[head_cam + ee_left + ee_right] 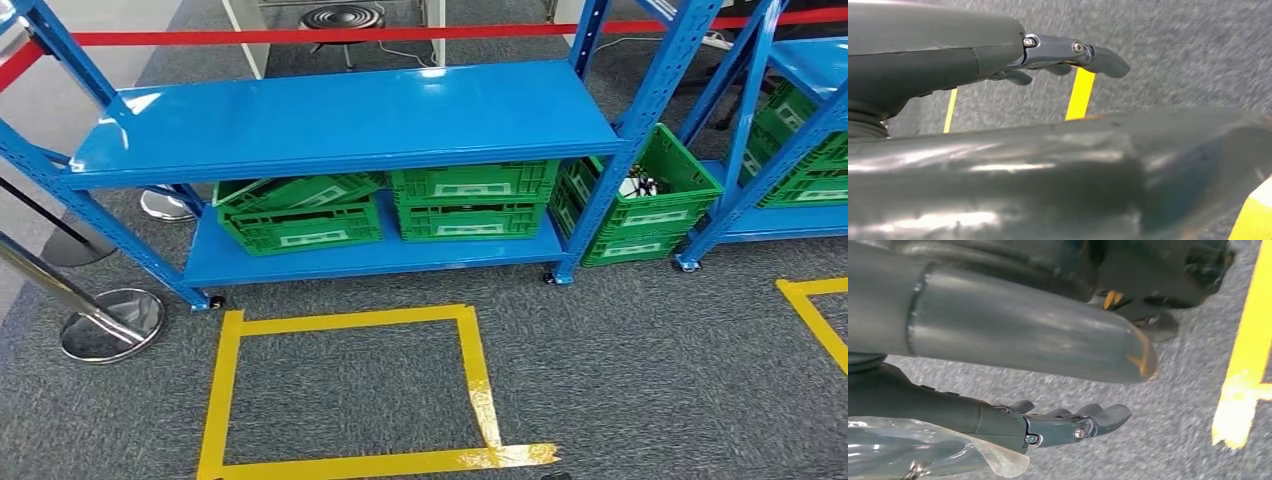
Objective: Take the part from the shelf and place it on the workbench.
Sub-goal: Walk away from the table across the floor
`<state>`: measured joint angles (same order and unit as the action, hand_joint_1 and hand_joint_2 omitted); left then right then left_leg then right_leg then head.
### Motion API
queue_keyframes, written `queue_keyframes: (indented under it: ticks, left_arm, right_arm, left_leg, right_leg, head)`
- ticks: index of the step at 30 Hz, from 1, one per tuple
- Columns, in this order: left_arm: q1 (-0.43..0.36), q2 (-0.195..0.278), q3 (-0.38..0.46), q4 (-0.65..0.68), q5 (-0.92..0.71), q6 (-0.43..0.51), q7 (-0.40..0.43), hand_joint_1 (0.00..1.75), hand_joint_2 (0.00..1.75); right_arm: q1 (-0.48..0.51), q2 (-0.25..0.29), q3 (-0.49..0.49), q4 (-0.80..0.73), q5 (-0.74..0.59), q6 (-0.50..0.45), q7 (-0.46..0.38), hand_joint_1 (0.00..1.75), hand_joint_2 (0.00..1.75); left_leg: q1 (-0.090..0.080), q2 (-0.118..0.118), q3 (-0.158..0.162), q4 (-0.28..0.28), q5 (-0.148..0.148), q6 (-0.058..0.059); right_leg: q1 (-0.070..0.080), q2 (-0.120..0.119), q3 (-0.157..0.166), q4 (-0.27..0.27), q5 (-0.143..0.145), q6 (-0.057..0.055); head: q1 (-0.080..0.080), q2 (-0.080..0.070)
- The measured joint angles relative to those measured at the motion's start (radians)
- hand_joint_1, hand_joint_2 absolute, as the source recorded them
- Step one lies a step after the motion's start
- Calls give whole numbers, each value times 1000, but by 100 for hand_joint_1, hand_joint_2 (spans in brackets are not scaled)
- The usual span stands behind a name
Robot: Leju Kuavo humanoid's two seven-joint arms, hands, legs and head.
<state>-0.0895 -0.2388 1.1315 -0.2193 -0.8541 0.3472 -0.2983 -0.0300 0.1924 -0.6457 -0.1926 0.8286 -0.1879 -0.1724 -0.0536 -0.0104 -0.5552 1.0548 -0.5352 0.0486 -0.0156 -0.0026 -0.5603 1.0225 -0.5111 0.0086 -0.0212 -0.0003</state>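
Left hand (1068,55): hanging beside the body above the grey carpet (1173,50), fingers extended and loosely apart, holding nothing. Right hand (1063,422): same posture, fingers relaxed, nothing held; a clear plastic sleeve (923,450) lies along its forearm.

The robot faces the blue shelf (340,125) from outside the yellow tape square (350,390). The top deck carries no part. Green crates (470,200) sit on the lower deck; another green crate (640,205) stands on the floor at the shelf's right post and holds small dark and white items (640,185), probably the part, though too small to confirm.

Procedure, as judged: step into the square, square up to the shelf, confirm the part's location, then raise one arm with the hand kept released until it surrounds the part
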Motion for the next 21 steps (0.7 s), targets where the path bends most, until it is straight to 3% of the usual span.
queue_keyframes:
  ticks: [3,4,5,6,8,9,11,13,15,16,19,20,21]
  left_arm:
    - [0,-1,0,0,0,0,0,0,0]
    - [1,-1,0,0,0,0,0,0,0]
    - [2,-1,0,0,0,0,0,0,0]
    - [3,-1,0,0,0,0,0,0,0]
    - [3,-2,0,0,0,-1,0,0,0]
    - [2,-2,0,0,0,-1,0,0,0]
    - [0,-3,0,0,0,-2,0,0,0]
    - [0,-2,0,0,0,-3,-1,0,0]
    - [2,-3,0,0,0,-3,-1,0,0]
    - [1,-3,0,0,0,-3,-2,0,0]
    - [1,-2,0,0,0,-10,-2,0,0]
    - [2,-2,0,0,2,-14,-2,0,0]
    - [3,0,0,0,4,-17,-2,0,0]
  right_arm:
    - [-1,0,0,0,1,1,0,0,0]
    - [0,0,0,0,0,1,0,0,0]
    - [1,-1,0,0,0,1,0,0,0]
    - [1,-1,0,0,0,1,0,0,0]
    - [1,-1,0,0,0,2,0,0,0]
    - [0,-1,0,0,0,2,0,0,0]
    - [-1,-1,0,0,0,2,0,0,0]
    - [-2,-1,0,0,0,2,0,0,0]
    - [-2,-1,0,0,0,2,0,0,0]
    - [-2,-1,0,0,0,2,0,0,0]
    - [0,-1,0,0,2,4,0,0,0]
    - [1,-1,0,0,4,4,0,0,0]
    - [2,-1,0,0,7,4,1,0,0]
  left_leg:
    - [28,1,-80,176,-87,-34]
    - [39,1,-104,225,-101,-43]
    - [50,2,-115,246,-96,-52]
    - [59,2,-104,220,-69,-61]
    - [75,5,-41,85,7,-78]
    - [76,6,-11,19,31,-82]
    - [72,7,12,-36,36,-79]
    - [67,7,8,-38,35,-61]
    - [66,8,8,-44,40,-41]
    - [66,8,8,-48,43,-32]
    - [53,9,5,-49,44,-13]
    - [47,9,6,-48,43,-9]
    - [42,7,7,-48,43,-7]
  right_leg:
    - [-9,-4,3,-2,-1,-5]
    - [-12,-5,4,-2,-2,-4]
    - [-16,-6,5,-2,-3,-2]
    - [-21,-5,7,-2,-4,1]
    - [-30,-4,13,-2,-7,12]
    - [-33,-3,16,-1,-8,21]
    - [-33,-4,16,-3,-9,40]
    - [-35,-6,19,-11,-6,59]
    - [-37,-6,8,7,-24,66]
    - [-35,-5,-13,48,-50,65]
    - [-20,-1,-111,253,-138,55]
    - [-14,-1,-128,285,-140,50]
    - [-8,-1,-125,277,-122,42]
  head:
    - [-11,0]
    - [-11,0]
    - [-11,0]
    - [-11,0]
    - [-12,0]
    - [-14,0]
    - [-16,0]
    - [-15,0]
    - [-13,0]
    - [-10,0]
    - [-4,0]
    - [-4,0]
    - [-4,0]
